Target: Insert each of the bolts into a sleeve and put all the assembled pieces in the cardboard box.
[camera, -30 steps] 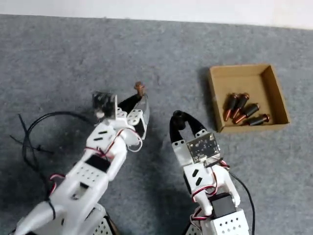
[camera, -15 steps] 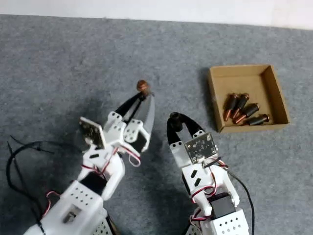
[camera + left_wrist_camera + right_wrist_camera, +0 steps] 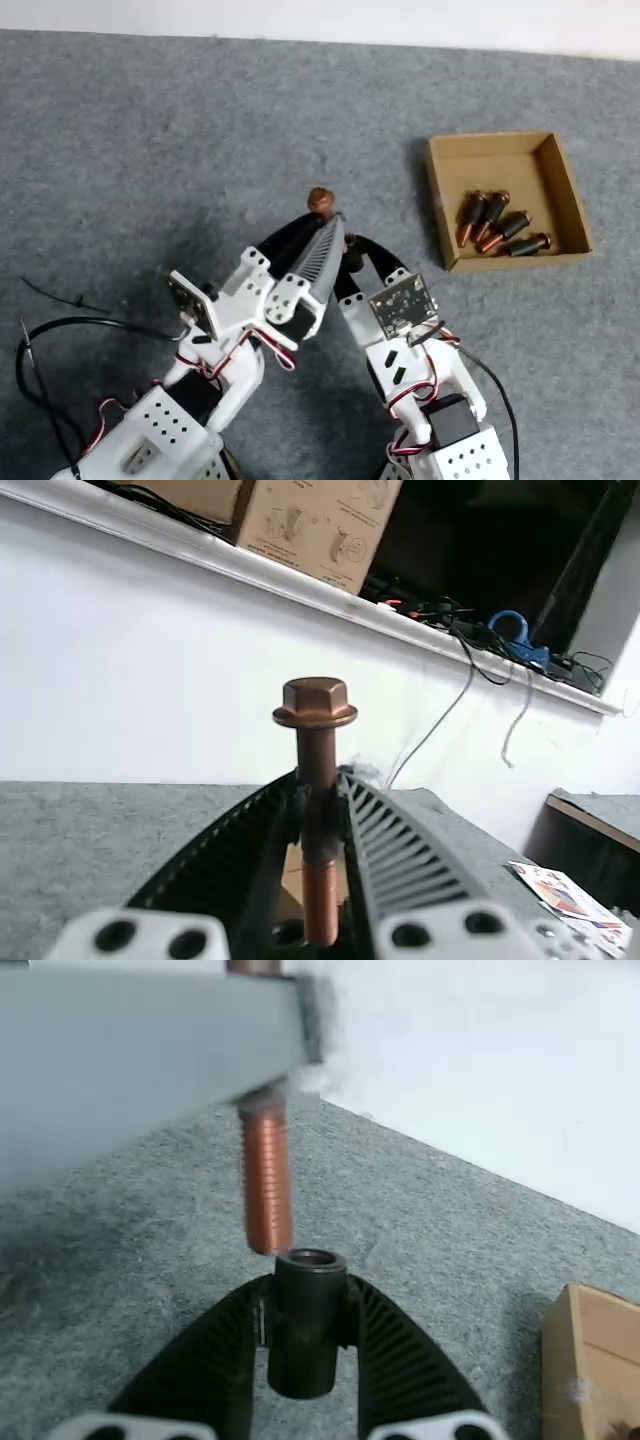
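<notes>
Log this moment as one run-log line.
left gripper: shut on bolt; right gripper: shut on sleeve; bolt tip by sleeve mouth, not inserted; cardboard box: four assembled pieces

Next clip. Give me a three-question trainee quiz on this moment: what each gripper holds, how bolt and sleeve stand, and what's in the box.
1. True or false: the left gripper is shut on a copper bolt, whose hexagonal head sticks out beyond the fingertips.
2. Where is the bolt's threaded tip relative to the black sleeve held in the right gripper? A. deep inside it; B. right at its open end, not yet in; C. lying on the carpet.
3. How many assembled pieces lie in the cardboard box?
Key: 1 true; 2 B; 3 four.
</notes>
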`<action>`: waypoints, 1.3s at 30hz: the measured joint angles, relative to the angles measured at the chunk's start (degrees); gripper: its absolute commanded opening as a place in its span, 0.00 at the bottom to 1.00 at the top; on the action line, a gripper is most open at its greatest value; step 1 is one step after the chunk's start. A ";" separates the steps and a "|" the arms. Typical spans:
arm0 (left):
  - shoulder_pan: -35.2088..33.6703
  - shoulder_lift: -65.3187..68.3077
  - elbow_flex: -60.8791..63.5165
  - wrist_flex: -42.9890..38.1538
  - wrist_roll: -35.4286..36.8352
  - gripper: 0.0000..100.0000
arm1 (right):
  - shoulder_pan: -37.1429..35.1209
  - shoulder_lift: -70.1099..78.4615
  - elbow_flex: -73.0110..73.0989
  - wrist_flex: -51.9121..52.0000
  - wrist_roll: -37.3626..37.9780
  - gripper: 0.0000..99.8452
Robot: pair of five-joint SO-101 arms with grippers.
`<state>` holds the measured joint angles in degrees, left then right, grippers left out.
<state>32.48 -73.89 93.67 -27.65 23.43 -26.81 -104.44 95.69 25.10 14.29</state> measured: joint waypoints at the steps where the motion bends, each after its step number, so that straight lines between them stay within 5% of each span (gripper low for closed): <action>1: 0.35 0.00 0.09 0.00 0.00 0.01 | -0.09 0.00 0.00 0.00 0.00 0.00; 39: -2.02 -0.62 0.35 0.00 0.00 0.01 | -4.48 0.00 0.00 -3.34 0.09 0.00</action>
<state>30.46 -74.51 94.02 -27.65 23.43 -31.30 -104.44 95.69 21.76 14.37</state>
